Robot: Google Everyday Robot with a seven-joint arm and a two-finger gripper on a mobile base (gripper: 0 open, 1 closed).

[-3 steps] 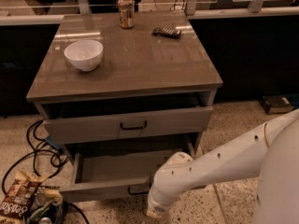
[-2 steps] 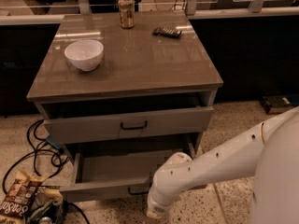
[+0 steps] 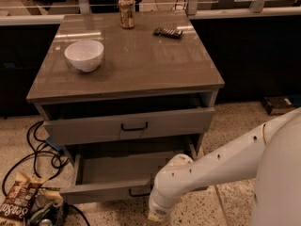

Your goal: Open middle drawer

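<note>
A grey drawer cabinet seen from above and in front, with a white robot arm (image 3: 221, 161) reaching in from the lower right. The arm bends down in front of the cabinet, and the tool (image 3: 158, 214) at its end sits at the very bottom edge of the view, just in front of the middle drawer (image 3: 101, 192) and right of its centre. The tool is spread, but cut off by the frame, so I cannot tell whether it is touching the drawer.

The middle drawer is pulled well out, showing its shallow inside. Its small dark bar handle (image 3: 136, 193) is partly covered by the arm. Anything lower on the cabinet is out of view.

Above it, the top drawer (image 3: 94, 128) stands slightly ajar, with a dark gap over its front and its own bar handle (image 3: 134, 126) in plain sight.

On the worktop (image 3: 141, 65) are a white bowl (image 3: 84, 54) at the left, a drink can (image 3: 126, 12) at the back edge, and a flat dark object (image 3: 168, 32) (perhaps a remote, too small to be sure) to the right of the can.

On the floor (image 3: 235, 121), dark cables (image 3: 35, 147) loop left of the cabinet, and a snack bag (image 3: 18, 205) lies in the bottom left corner, partly cut off.
</note>
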